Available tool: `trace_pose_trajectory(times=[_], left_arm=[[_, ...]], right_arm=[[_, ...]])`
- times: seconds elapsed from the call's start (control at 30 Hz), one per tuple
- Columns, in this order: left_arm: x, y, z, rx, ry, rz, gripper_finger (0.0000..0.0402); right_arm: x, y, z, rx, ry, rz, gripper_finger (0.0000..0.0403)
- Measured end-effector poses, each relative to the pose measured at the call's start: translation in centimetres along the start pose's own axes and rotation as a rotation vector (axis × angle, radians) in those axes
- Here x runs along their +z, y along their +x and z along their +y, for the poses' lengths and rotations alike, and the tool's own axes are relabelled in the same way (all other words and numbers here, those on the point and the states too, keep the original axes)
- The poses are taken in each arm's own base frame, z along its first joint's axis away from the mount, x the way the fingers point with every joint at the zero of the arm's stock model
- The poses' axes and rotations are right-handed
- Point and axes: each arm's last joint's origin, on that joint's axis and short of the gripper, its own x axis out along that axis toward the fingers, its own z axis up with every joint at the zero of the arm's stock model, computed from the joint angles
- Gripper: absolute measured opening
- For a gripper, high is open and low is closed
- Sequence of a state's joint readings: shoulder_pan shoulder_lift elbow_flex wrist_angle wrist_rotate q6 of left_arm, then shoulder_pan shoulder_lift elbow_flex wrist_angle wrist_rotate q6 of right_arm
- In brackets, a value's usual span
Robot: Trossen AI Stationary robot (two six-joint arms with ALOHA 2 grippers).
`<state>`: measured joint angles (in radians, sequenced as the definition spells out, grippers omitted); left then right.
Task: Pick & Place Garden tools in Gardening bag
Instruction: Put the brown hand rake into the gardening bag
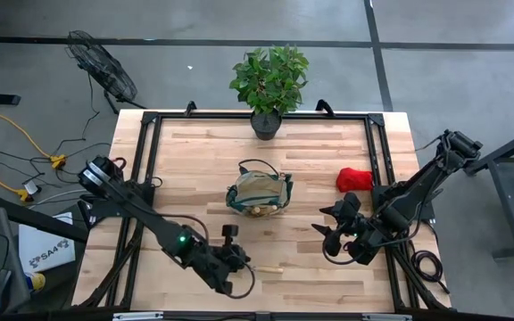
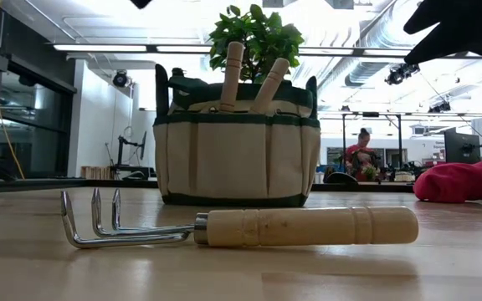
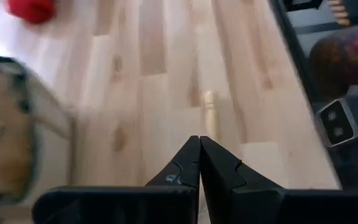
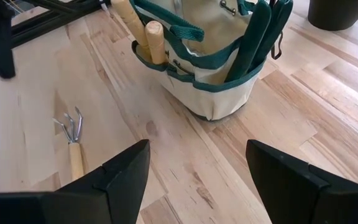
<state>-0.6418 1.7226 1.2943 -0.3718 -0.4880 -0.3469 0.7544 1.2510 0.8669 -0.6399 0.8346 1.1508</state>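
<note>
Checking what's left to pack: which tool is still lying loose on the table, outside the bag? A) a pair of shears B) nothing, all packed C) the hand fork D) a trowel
C: the hand fork lies flat on the wood in front of the bag, prongs and wooden handle fully visible in the low view; the handles standing in the bag's pockets are already stowed.

Robotics lab: open industrial hall with exposed ceiling ducts (image 2: 375, 38), strip lights, concrete floor (image 1: 462, 80), cables, floor fan (image 1: 101, 62), distant workstations.
</note>
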Motion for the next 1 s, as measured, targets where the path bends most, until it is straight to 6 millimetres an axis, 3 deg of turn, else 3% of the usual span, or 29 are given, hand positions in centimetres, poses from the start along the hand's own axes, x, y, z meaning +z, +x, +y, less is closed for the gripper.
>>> trace_pose_trajectory(times=[0.13,0.37,0.5,0.8,1.0], left_arm=[[-0.3,1.2,-0.6,-0.051,0.008,0.008,0.0042],[-0.7,2.6,-1.4,-0.084,0.021,-0.004,0.0155],[-0.8,4.0,-1.4,-0.125,0.014,-0.004,0.0198],[-1.7,7.3,0.0,-0.164,-0.006,0.073,0.0209],[-2.2,8.2,0.2,-0.196,-0.006,0.105,0.0209]], right_arm=[[0.0,0.0,0.0,0.000,-0.003,0.000,0.0259],[0.0,0.0,0.0,-0.003,-0.007,0.001,0.0259],[0.0,0.0,-0.1,-0.005,-0.006,0.000,0.0259],[0.0,0.0,0.0,-0.002,-0.005,0.003,0.0259],[0.0,0.0,0.0,-0.002,-0.005,0.003,0.0259]])
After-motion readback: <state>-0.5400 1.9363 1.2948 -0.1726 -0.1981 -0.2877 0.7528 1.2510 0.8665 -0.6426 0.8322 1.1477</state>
